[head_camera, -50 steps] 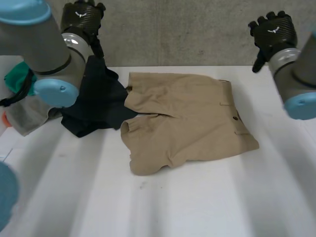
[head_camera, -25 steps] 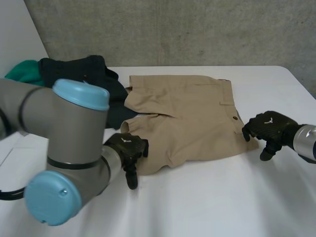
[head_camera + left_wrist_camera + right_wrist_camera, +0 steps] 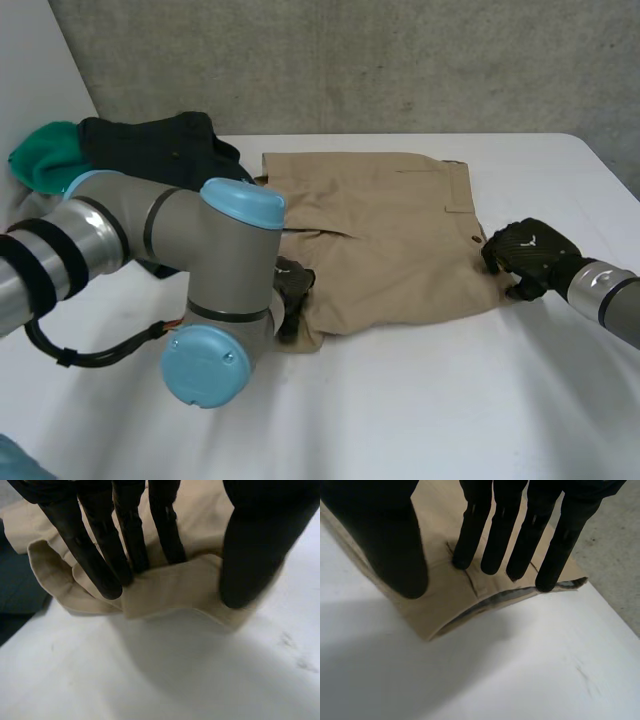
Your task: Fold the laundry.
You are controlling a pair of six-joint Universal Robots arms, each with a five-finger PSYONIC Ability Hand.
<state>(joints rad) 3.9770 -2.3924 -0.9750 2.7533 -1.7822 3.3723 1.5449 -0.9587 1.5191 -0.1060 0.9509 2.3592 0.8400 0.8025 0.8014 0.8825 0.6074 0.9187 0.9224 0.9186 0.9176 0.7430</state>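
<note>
Khaki shorts (image 3: 390, 230) lie flat on the white table (image 3: 430, 400), waistband to the right. My left hand (image 3: 292, 290) is down on the near left leg hem. In its wrist view the fingers (image 3: 112, 577) press on the hem (image 3: 170, 587) and the thumb (image 3: 250, 555) closes in opposite, with a ridge of cloth bunched between them. My right hand (image 3: 525, 252) sits on the near waistband corner. There the fingers (image 3: 470, 550) and thumb (image 3: 395, 545) squeeze the waistband (image 3: 455, 597), whose edge bows up off the table.
A dark garment (image 3: 160, 145) and a green cloth (image 3: 40, 160) are piled at the back left, the dark one touching the shorts. My left arm's elbow (image 3: 220, 330) hangs over the near left table. A concrete wall stands behind.
Both hands came down from the back of the table to the shorts' near edge, left to the leg hem, right to the waistband corner. Their fingers have closed onto the cloth.
</note>
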